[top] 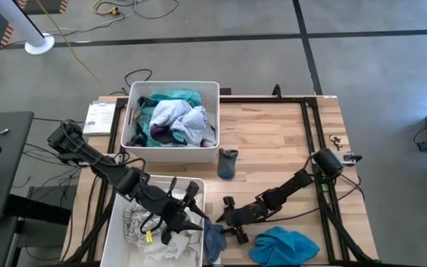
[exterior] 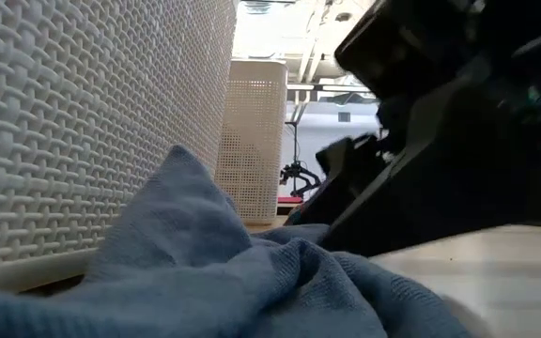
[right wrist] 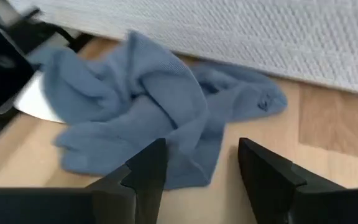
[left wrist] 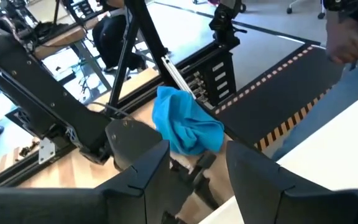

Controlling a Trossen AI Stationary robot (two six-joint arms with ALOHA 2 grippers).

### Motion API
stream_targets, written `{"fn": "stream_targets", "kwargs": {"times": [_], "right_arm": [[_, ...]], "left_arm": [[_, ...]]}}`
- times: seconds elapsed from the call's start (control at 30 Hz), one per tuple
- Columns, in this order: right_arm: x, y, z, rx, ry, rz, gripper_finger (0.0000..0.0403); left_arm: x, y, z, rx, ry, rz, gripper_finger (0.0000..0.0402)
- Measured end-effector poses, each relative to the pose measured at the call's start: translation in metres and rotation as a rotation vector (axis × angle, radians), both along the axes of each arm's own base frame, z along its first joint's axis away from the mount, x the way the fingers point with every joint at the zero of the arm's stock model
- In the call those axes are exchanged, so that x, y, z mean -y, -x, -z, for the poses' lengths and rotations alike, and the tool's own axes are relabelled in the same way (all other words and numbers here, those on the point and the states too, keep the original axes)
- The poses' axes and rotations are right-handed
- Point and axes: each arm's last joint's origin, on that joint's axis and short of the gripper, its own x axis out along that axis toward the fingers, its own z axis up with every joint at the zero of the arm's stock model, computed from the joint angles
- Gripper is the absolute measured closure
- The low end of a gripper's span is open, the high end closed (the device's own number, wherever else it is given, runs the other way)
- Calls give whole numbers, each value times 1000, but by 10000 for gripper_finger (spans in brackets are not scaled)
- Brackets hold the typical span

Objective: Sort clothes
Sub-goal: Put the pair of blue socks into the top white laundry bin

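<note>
Slate-blue crumpled knit garment (right wrist: 148,118) lies on wooden bench (top: 273,141) at 6 o'clock, touching near white woven plastic bin (top: 117,222). Right gripper (right wrist: 194,171): jaws apart, empty, just before it; lower onto thickest fold, pinch w/ both. Left gripper (left wrist: 194,162), jaws apart, waits over bin.

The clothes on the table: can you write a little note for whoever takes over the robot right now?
Left pincer: open, empty, above the near white bin.
Right pincer: open, empty, facing the grey-blue garment lying on the table beside that bin.
Done: the near bin holds pale clothes; the far bin holds a mixed pile of teal, white and dark clothes.
Left: the grey-blue garment, the bright blue garment at the table's near edge, and a small dark sock by the far bin are all loose on the table.
</note>
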Motion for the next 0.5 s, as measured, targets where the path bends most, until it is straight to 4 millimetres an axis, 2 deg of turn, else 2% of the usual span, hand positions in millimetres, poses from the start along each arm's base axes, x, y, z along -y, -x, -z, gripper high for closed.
{"fn": "stream_targets", "kwargs": {"times": [0.17, 0.4, 0.5], "right_arm": [[2, -1, 5, -40, 22, 5, 240], [-1, -1, 4, -14, 41, -70, 382], [-2, -1, 3, -5, 34, -102, 390]], "left_arm": [[0, 0, 1, -7, 1, -1, 248], [0, 0, 1, -7, 0, -1, 248], [-1, 0, 1, -8, 1, -4, 248]]}}
